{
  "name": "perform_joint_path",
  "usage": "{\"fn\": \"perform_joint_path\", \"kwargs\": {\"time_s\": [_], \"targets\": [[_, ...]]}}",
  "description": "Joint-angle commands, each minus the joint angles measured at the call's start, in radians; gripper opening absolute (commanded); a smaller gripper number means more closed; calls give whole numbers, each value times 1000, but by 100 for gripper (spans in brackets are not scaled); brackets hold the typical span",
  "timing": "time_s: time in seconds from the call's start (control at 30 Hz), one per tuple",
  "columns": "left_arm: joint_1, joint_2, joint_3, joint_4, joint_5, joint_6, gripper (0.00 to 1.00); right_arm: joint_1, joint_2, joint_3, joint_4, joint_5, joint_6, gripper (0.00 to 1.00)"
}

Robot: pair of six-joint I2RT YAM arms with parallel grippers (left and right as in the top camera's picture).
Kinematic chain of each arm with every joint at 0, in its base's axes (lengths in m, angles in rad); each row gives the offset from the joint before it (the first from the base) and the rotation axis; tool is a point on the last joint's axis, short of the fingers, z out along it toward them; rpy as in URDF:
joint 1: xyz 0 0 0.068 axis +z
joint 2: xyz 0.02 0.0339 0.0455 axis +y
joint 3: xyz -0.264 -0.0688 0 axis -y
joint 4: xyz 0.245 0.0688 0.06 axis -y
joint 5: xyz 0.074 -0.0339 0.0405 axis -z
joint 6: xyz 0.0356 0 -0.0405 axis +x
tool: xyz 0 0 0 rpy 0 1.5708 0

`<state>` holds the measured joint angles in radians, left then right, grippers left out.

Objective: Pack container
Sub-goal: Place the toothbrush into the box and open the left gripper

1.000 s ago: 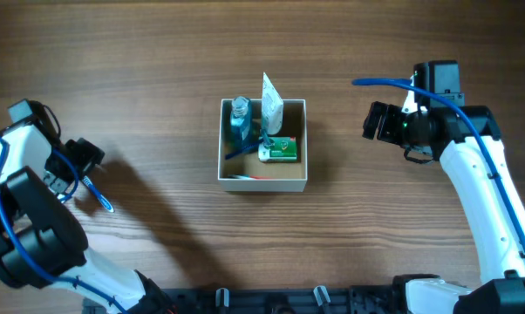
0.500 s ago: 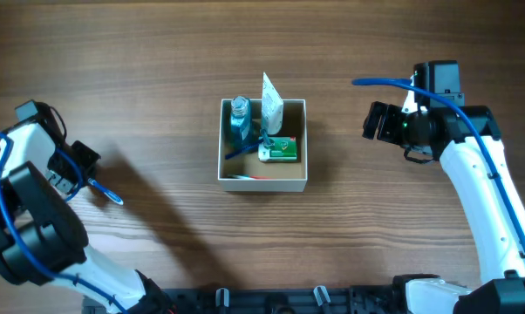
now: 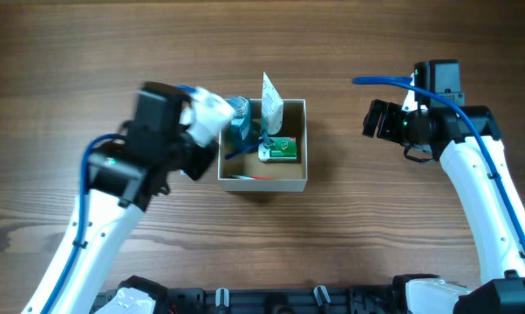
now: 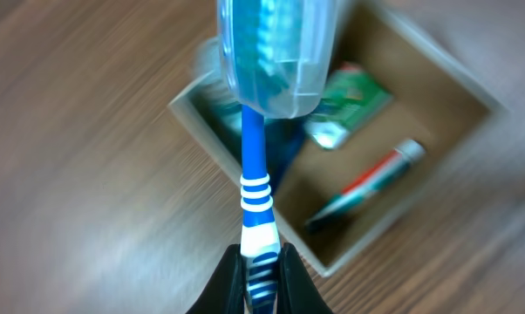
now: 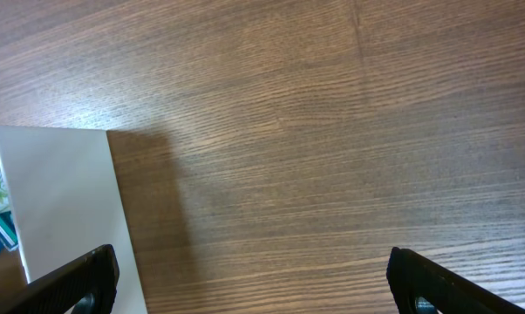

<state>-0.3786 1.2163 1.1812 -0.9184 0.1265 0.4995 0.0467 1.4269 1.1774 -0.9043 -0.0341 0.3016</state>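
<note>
The left gripper point(image 4: 262, 262), jaws clamped on a blue toothbrush point(image 4: 253, 148) (head capped), has swung in over the left wall of the container point(image 3: 262, 182), which sits mid-surface point(image 3: 376, 235). The right gripper point(image 5: 258, 283) stays well right of it, jaws wide.

From 3 o'clock the way to the container point(image 3: 264, 185) is open wood: the right gripper point(image 3: 373, 122), jaws wide, stands well apart there. At 9 o'clock the left arm point(image 3: 149, 144) covers the wall, and the left gripper point(image 4: 261, 262) pinches a capped toothbrush point(image 4: 253, 157) above that edge. Inside, a teal bottle point(image 3: 239, 124) fills 11 o'clock, an upright white sachet point(image 3: 272, 100) 12, a green pack point(image 3: 282, 150) the centre, a tube point(image 3: 245, 177) 6 – bare floor shows at 2 o'clock.
</note>
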Motion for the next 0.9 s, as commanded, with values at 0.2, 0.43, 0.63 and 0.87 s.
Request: {"fn": "perform_joint_path", "kwargs": {"time_s": [0.2, 0.43, 0.63, 0.87], "targets": [[-186, 283, 1, 193, 48, 304, 4, -2, 6, -8, 5, -8, -10, 100], [-172, 278, 7, 253, -21, 108, 100, -2, 5, -2, 8, 26, -14, 100], [19, 83, 6, 245, -144, -248, 100, 3, 3, 55, 139, -14, -261, 100], [455, 48, 3, 36, 78, -350, 100, 16, -58, 45, 117, -56, -169, 99]]}}
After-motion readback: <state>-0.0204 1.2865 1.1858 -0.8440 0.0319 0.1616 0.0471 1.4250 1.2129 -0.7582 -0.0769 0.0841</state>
